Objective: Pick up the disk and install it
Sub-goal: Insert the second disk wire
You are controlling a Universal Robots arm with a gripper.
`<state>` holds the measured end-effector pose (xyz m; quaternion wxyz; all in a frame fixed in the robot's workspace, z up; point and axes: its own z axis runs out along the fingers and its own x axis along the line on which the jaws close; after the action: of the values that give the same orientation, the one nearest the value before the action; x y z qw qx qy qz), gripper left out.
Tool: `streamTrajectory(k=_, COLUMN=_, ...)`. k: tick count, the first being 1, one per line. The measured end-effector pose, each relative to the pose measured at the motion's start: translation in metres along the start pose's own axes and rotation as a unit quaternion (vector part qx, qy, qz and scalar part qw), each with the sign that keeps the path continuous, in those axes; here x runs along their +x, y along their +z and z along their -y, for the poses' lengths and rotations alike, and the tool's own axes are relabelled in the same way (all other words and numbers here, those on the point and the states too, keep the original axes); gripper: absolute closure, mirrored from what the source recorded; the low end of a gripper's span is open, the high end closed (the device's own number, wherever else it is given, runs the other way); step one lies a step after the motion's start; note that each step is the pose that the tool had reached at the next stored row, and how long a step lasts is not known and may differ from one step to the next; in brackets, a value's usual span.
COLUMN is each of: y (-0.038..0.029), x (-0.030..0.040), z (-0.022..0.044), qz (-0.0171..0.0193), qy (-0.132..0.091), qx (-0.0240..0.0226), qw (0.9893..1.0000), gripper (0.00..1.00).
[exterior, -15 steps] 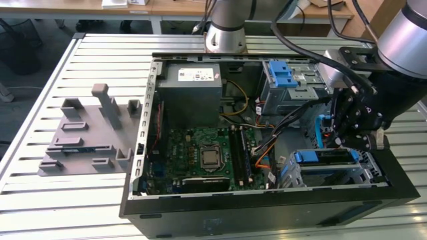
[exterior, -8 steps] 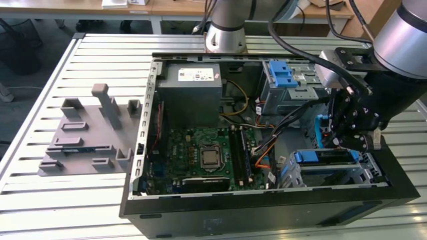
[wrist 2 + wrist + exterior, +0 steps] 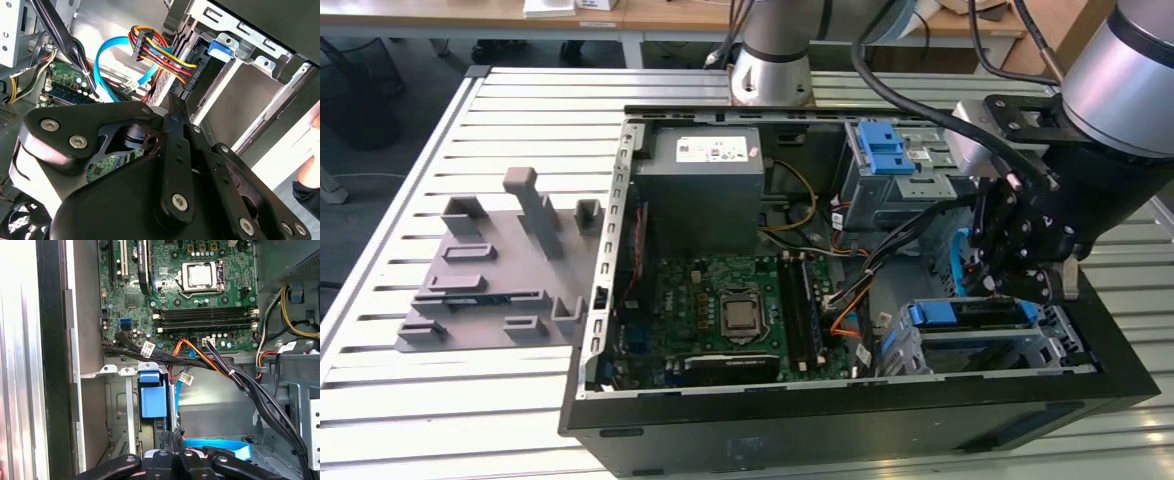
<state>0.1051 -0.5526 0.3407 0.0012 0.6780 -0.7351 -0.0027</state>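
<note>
— Where's the disk (image 3: 938,314)?
— Seated in the drive cage (image 3: 1051,345) at the near corner of the open computer case (image 3: 854,420), on the exterior view's right. Its blue carrier end shows.
— And the gripper (image 3: 1031,288)?
— Just over that cage, fingers pressed together, holding nothing.
— What else is in the case?
— A green motherboard (image 3: 720,300), a grey power supply (image 3: 700,175), and cables (image 3: 200,357) strung between them.

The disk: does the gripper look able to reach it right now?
Probably yes: the gripper hangs right beside the disk in its cage, and the black cable bundle runs clear of the gap between them.
</note>
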Motion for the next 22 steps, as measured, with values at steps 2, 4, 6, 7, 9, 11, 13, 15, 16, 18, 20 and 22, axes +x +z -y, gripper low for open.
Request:
streamTrajectory(k=2, y=-0.0008, x=0.0000, z=-0.0003, qz=0.0002, qy=0.000, qx=0.0005, qw=1.0000, gripper=0.89)
streamTrajectory(k=4, y=-0.0020, x=0.0001, z=-0.0006, qz=0.0002, qy=0.000, qx=0.0010, qw=1.0000, gripper=0.89)
streamTrajectory(k=6, y=-0.0031, x=0.0001, z=-0.0008, qz=0.0002, qy=0.000, qx=0.0015, qw=1.0000, gripper=0.89)
streamTrajectory(k=7, y=-0.0038, x=0.0001, z=-0.0010, qz=0.0003, qy=0.000, qx=0.0017, qw=1.0000, gripper=0.89)
streamTrajectory(k=9, y=-0.0052, x=0.0001, z=-0.0013, qz=0.0004, qy=0.000, qx=0.0023, qw=1.0000, gripper=0.89)
streamTrajectory(k=11, y=-0.0065, x=0.0001, z=-0.0016, qz=0.0005, qy=0.000, qx=0.0030, qw=1.0000, gripper=0.89)
streamTrajectory(k=13, y=-0.0069, x=0.0002, z=-0.0022, qz=0.0007, qy=0.000, qx=0.0038, qw=1.0000, gripper=0.89)
streamTrajectory(k=15, y=-0.0074, x=0.0003, z=-0.0032, qz=0.0007, qy=0.000, qx=0.0048, qw=1.0000, gripper=0.89)
streamTrajectory(k=16, y=-0.0075, x=0.0004, z=-0.0039, qz=0.0007, qy=0.000, qx=0.0053, qw=1.0000, gripper=0.89)
streamTrajectory(k=18, y=-0.0076, x=0.0005, z=-0.0054, qz=0.0007, qy=0.000, qx=0.0062, qw=1.0000, gripper=0.89)
streamTrajectory(k=20, y=-0.0077, x=0.0006, z=-0.0068, qz=0.0008, qy=0.000, qx=0.0072, qw=1.0000, gripper=0.89)
streamTrajectory(k=22, y=-0.0079, x=0.0008, z=-0.0096, qz=0.0010, qy=0.000, qx=0.0090, qw=1.0000, gripper=0.89)
